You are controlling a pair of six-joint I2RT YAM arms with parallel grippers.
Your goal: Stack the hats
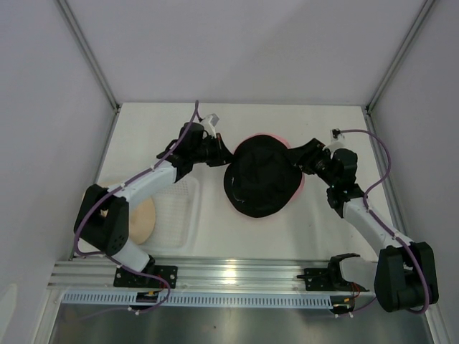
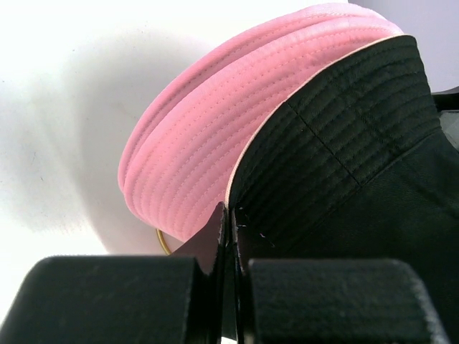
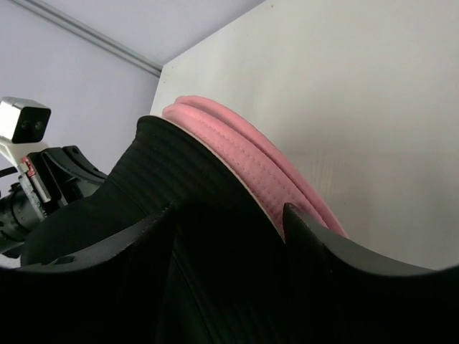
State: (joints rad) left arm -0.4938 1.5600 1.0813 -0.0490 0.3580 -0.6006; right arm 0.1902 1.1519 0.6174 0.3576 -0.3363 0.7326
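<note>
top: fixed, high behind the arm bases (image 1: 143, 274), looking down over the whole table (image 1: 287, 236) | left wrist: pressed up to the black hat (image 2: 344, 143) and pink hat (image 2: 208, 143), facing right | right wrist: equally close, facing left, catches the left wrist camera (image 3: 25, 120) | shared by all three: the two hats

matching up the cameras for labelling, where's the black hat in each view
top external: the black hat lies mid-table, between the two arms.
left wrist: it fills the right half, its brim pinched in the shut left gripper.
right wrist: lower left to middle, just past the fingers.
shared landmark: the pink hat under it, whose brim shows past the black one in every view.
</note>
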